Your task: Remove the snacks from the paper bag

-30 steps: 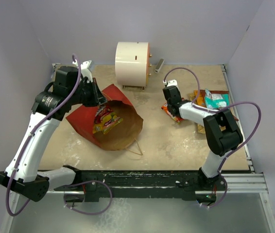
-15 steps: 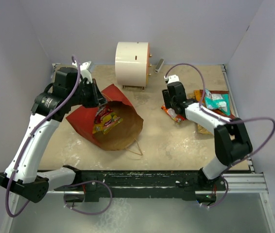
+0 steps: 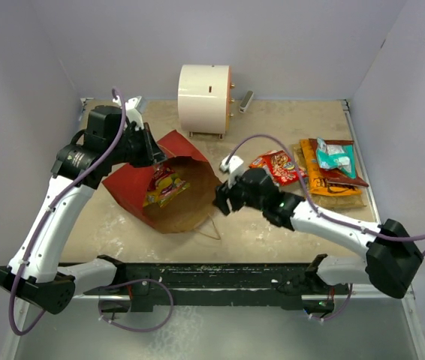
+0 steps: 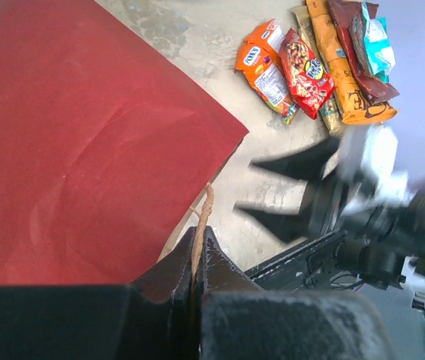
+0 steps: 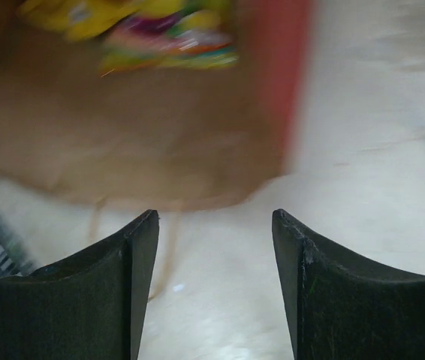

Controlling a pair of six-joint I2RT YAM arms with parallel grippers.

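Gaping empty, right pincer (image 5: 214, 216) hovers beside paper bag (image 5: 137, 142).

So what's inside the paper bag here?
One yellow packet with red and purple print lies on the brown lining near the open mouth of the paper bag. The back of the bag, under its red upper wall, is covered, so more packets there cannot be ruled out.

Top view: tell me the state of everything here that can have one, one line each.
bag, on its side, mouth open
yellow packet, inside bag
left gripper, shut on bag handle
right gripper, open, empty, just outside bag mouth
other snacks, out of bag, lying to the right
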